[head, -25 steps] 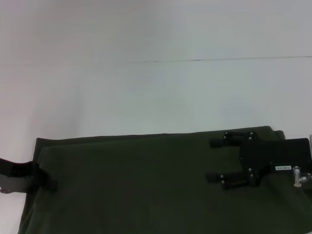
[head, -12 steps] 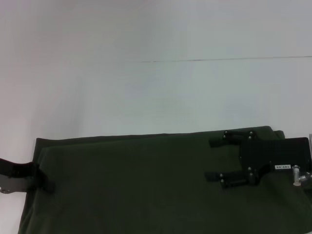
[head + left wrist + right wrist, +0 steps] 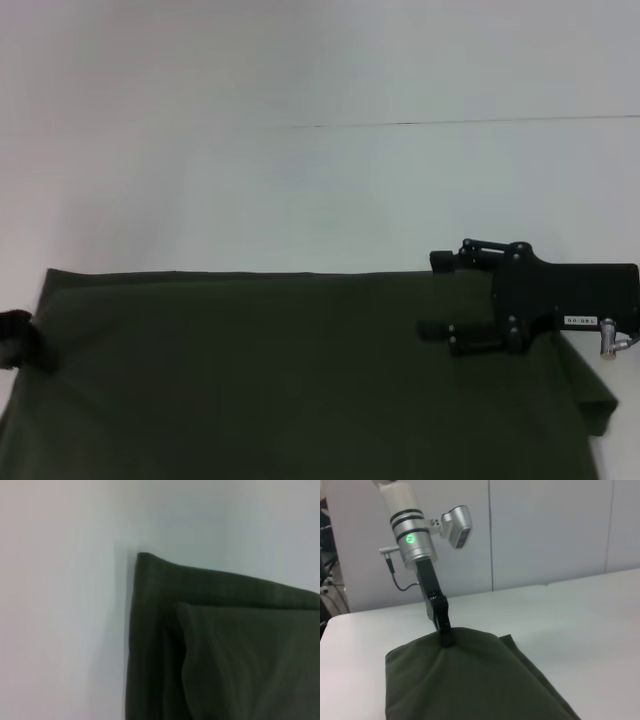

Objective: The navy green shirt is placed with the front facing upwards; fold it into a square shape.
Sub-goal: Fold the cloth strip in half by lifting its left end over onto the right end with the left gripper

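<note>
Across the lower half of the head view, the navy green shirt (image 3: pixel 300 380) lies folded as a wide dark band on the white surface (image 3: pixel 300 190); its near part is cut off by the frame bottom, no print or collar visible. Far edge runs straight from the left corner to under the right gripper (image 3: pixel 432 296). The right gripper sits over the shirt's far right part, fingers spread apart, one finger at the far edge, the other over the cloth; cannot tell if they touch the fabric. Right end of the shirt has a small flap sticking out past the arm body, near the frame edge. The left gripper (image 3: pixel 15 335) is mostly cut off at the left frame edge, only a dark tip shows at the shirt's left edge; right wrist view shows left gripper (image 3: pixel 443 625) at the far corner of the cloth, tip against the fabric, closed and pinching it. Left wrist view shows a shirt corner (image 3: pixel 150 580) with stacked layers, own fingers not in view. Plenty of bare surface beyond the far edge and left of the shirt.
</note>
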Robot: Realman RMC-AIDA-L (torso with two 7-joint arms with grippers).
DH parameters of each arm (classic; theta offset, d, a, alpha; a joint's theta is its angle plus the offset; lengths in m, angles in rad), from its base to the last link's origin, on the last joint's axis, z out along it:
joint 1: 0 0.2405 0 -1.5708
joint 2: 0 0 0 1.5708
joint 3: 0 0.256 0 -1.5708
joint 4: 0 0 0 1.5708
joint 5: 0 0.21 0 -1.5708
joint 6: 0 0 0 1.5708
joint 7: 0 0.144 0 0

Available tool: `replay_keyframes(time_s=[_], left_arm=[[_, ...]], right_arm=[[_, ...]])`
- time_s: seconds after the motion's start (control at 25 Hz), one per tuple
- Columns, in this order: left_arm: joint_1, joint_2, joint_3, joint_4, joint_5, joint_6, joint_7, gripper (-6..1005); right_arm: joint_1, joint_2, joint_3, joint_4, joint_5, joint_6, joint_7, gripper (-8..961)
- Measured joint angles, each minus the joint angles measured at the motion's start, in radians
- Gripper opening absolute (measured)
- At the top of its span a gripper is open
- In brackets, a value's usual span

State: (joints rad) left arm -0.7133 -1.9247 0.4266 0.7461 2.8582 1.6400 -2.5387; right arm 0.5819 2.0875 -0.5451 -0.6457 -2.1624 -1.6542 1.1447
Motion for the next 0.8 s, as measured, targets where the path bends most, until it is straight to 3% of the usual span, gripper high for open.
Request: replay_keyframes(time_s=[0.48,0.8], left_arm=[[0.013,0.065,0.06,0.115,0.001,-0.016,-0.038,31],[-0.002,0.066,0.057,0.111,-0.002,0.006,-0.057,31]], right_arm=[[-0.002,0.001,-0.001,0.012,0.042,0.01,-0.003,900],[-0.002,0.003,0.001,0.026,0.044,0.015,-0.005,900]])
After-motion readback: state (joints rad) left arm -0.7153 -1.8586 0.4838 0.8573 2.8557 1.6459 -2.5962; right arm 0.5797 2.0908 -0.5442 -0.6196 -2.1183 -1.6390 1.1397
